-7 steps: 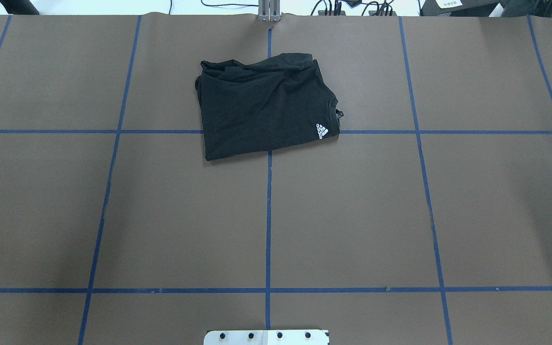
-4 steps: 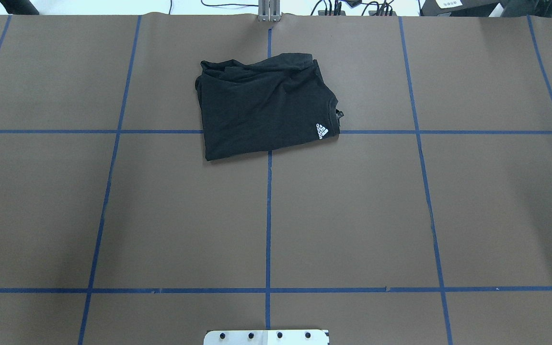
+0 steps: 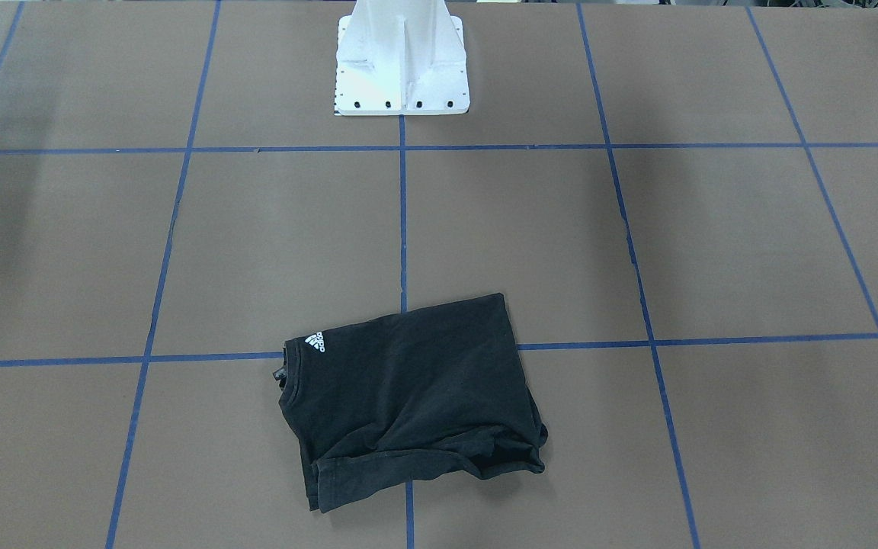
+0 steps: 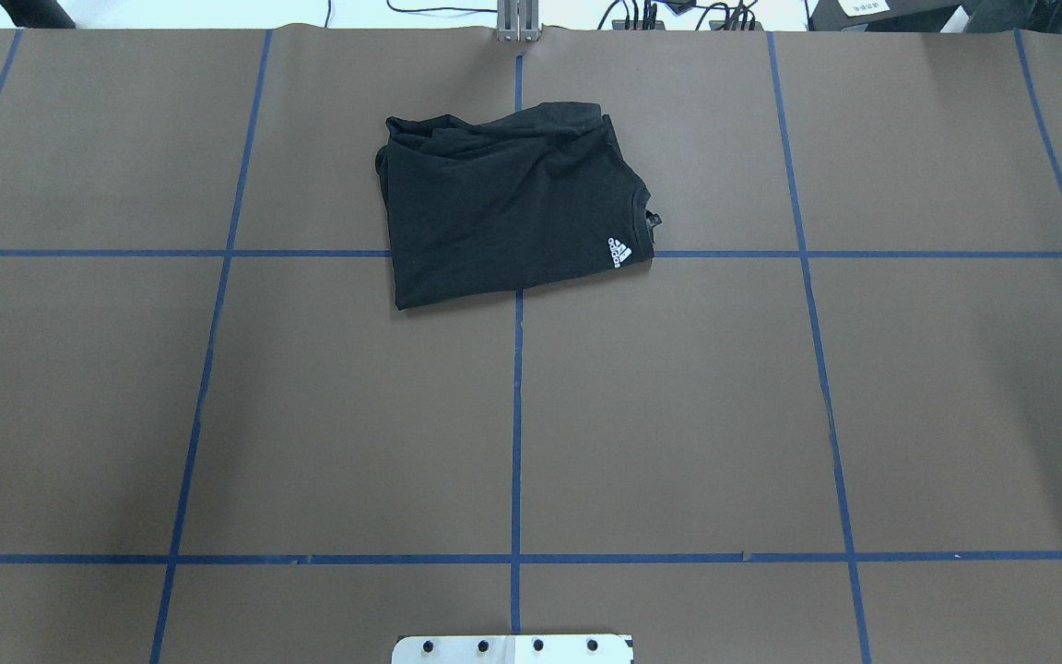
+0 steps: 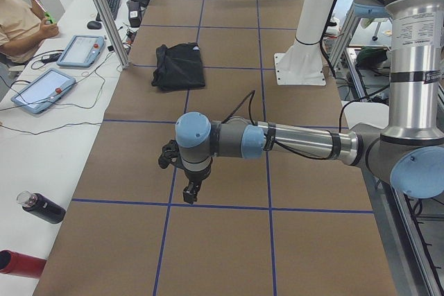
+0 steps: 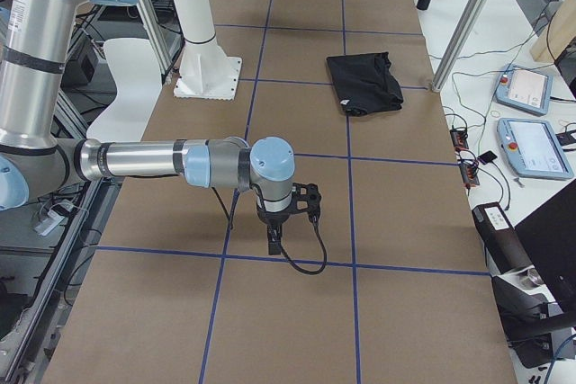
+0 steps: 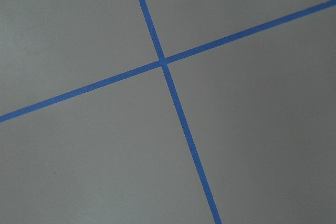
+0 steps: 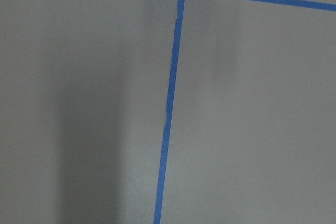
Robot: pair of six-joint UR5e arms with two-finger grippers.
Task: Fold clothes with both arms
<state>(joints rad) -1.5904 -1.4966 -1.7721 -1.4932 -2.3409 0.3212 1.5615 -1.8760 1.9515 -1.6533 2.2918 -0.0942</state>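
Observation:
The black T-shirt (image 4: 508, 207) lies folded into a rough rectangle at the table's far middle, with its small white Adidas logo (image 4: 619, 253) facing up. It also shows in the front view (image 3: 408, 396) and both side views (image 5: 179, 66) (image 6: 364, 81). Neither arm is in the overhead or front view. My left gripper (image 5: 189, 188) shows only in the left side view, pointing down over the table, far from the shirt. My right gripper (image 6: 274, 240) shows only in the right side view, also pointing down and far from the shirt. I cannot tell whether either is open or shut.
The brown table cover carries a grid of blue tape lines (image 4: 516, 415). The white pedestal base (image 3: 401, 76) stands at the robot's side of the table. A side table beyond the far edge holds tablets (image 5: 82, 50) and bottles (image 5: 41, 207); a metal post (image 6: 463, 20) stands near the shirt.

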